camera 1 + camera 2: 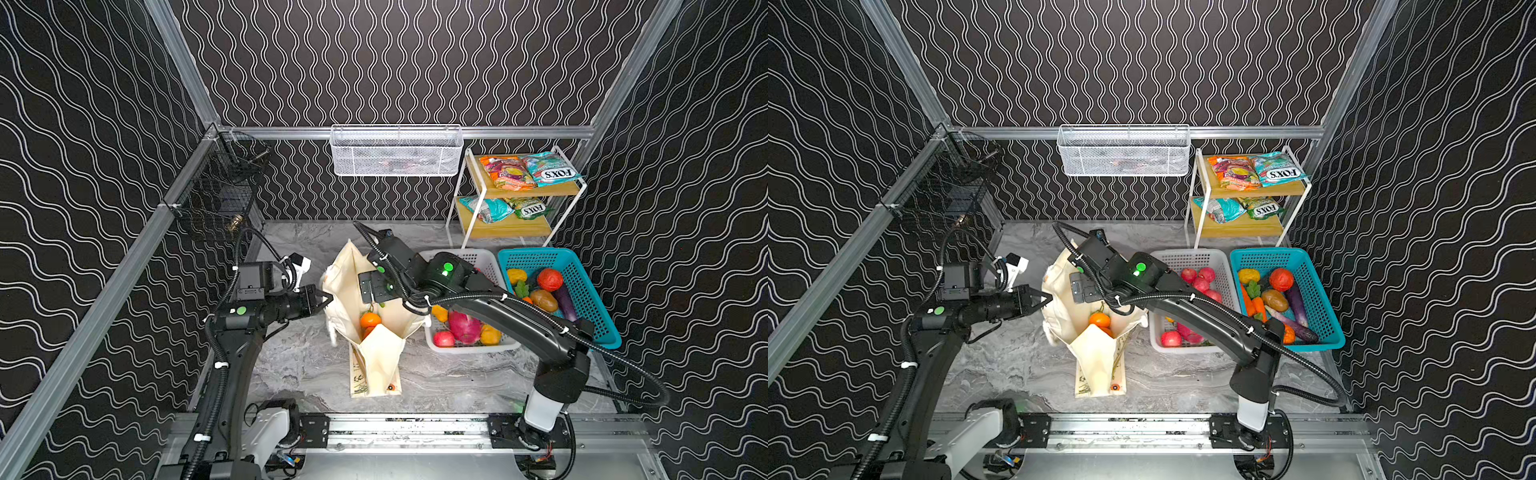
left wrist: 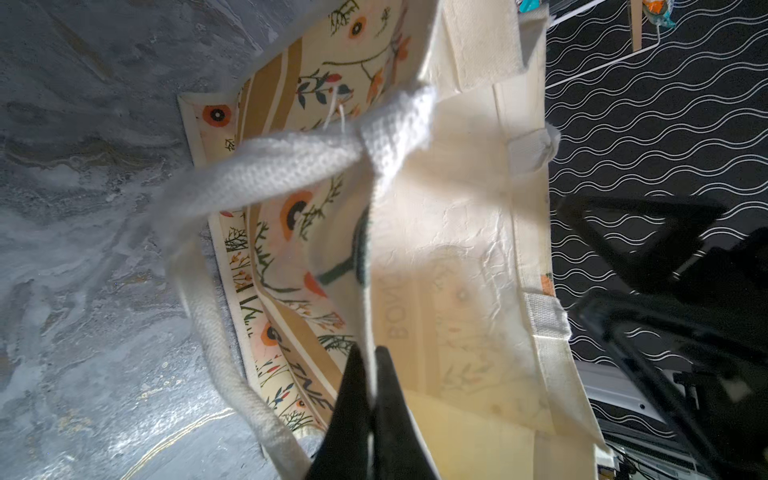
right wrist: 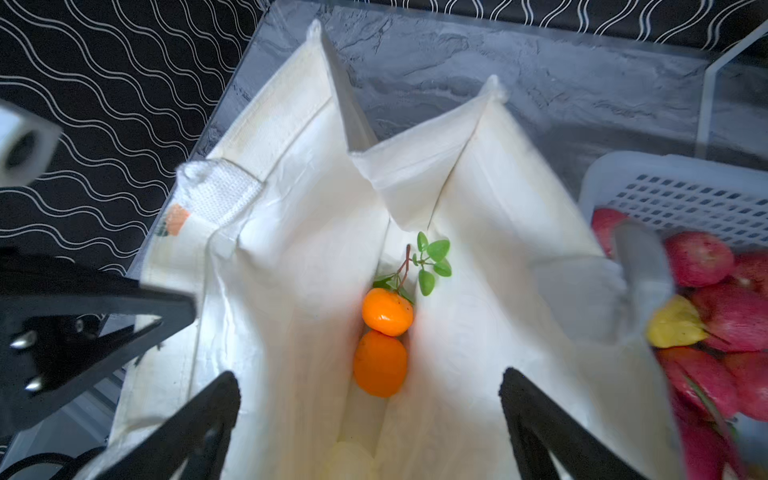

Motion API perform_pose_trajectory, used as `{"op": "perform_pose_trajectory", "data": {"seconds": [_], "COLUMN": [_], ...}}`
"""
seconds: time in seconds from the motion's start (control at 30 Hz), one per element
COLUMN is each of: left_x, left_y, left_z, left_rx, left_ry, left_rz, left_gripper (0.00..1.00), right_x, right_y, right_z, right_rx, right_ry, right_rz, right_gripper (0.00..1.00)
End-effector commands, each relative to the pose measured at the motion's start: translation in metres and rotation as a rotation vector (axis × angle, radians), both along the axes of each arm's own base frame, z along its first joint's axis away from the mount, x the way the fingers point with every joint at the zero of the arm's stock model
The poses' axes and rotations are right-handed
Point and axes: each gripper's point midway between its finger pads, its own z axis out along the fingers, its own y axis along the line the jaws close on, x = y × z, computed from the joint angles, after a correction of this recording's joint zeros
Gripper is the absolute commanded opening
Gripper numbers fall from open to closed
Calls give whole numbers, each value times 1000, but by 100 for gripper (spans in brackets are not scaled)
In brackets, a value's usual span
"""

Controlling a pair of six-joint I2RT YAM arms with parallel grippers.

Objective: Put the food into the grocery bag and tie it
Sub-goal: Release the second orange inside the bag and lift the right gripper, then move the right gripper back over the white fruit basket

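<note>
The left claw [image 2: 368, 357] is pressed together on the rim of the bag [image 2: 457, 249]. Its two black fingers [image 2: 390, 386] pinch the cream cloth edge between them. In both top views this claw [image 1: 326, 298] meets the bag's left side near the top and holds that side up. A thick white handle [image 2: 291, 166] hangs loose beside the grip.

The right claw [image 3: 370, 384] is spread wide and holds nothing. It points down into the mouth of the bag [image 3: 299, 270], with bare cloth showing between its fingers [image 3: 224, 390]. Below it, on the bag's floor, two oranges [image 3: 387, 311] lie touching each other, and a green leafy sprig [image 3: 432, 259] rises from the upper one. One orange [image 1: 370, 320] also shows through the opening in a top view.

The bag [image 1: 378, 357] stands upright near the middle of the worktop [image 1: 299, 365], open at the top.

Just beside its right side sits a white basket [image 1: 469, 348]. It holds a pink dragon fruit [image 1: 464, 326], red fruit and a yellow piece. Whether bag and basket touch I cannot tell.

A teal basket [image 1: 582, 282] of vegetables stands next to the white one, toward the right edge.

At the back right corner a rack [image 1: 461, 195] carries snack packets [image 1: 550, 168] on two shelves.
</note>
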Motion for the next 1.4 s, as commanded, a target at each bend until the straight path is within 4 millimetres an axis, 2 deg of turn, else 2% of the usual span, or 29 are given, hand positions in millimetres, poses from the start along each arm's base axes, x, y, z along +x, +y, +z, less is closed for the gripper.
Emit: {"op": "perform_pose_trajectory", "data": {"seconds": [0.0,0.2,0.37,0.47,0.6,0.67,0.77,0.9,1.13,1.23,1.37], "left_x": [2,2,3,2,-1,-3,-4,-6,-8,-6,-4], "left_y": [1,4,6,6,7,8,6,5,5,6,3], "left_z": [0,-5,-6,-8,-8,-8,-6,-10,-13,-13,-8], "left_rx": [9,39,47,46,60,72,54,70,100,110,89], "left_ry": [-4,18,28,42,48,57,57,79,102,105,88], "left_rz": [3,8,11,12,14,15,11,-1,-10,-11,-11], "left_gripper": [0,0,0,0,0,0,0,0,0,0,0], "right_x": [4,4,4,4,5,4,-1,-9,-15,-10,-1], "right_y": [-17,-50,-97,-131,-181,-199,-215,-227,-230,-221,-201], "right_z": [22,55,62,53,24,7,-19,-53,-114,-123,-125], "right_rx": [20,54,41,50,56,49,36,22,-14,-11,5], "right_ry": [-80,-175,-213,-205,-155,-128,-90,-26,92,113,122], "right_rz": [-37,-93,-168,-206,-280,-304,-324,-339,-304,-269,-192], "right_gripper": [99,99,99,99,99,99,99,99,99,99,96]}}
